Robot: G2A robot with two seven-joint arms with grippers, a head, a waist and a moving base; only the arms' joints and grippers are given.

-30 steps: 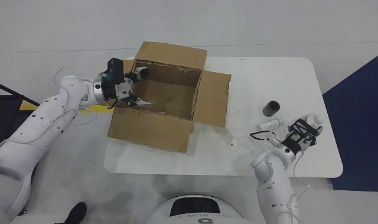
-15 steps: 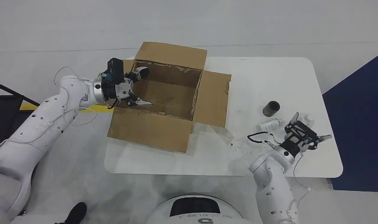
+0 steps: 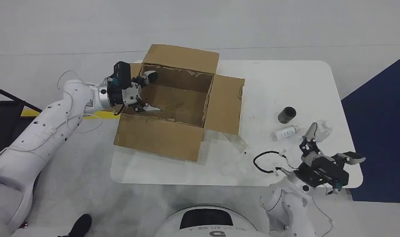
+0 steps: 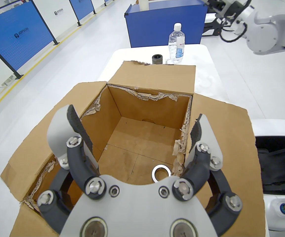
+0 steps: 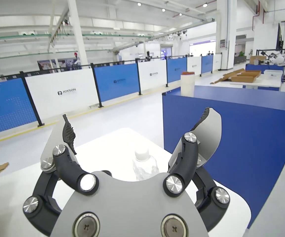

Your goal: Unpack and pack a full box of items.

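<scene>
Both left gripper (image 4: 135,114) and right gripper (image 3: 333,144) are gaping empty, the right withdrawing toward 5 o'clock, leaving the water bottle (image 3: 285,132) unpacked.

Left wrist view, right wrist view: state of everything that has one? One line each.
cardboard box: upright, open, flaps out
metal ring: lying flat on the box floor
water bottle: upright on the table, cap on
black cylinder: standing on end on the table
left pincer: open, empty, at the box opening
right pincer: open, empty, water bottle just beyond it
</scene>
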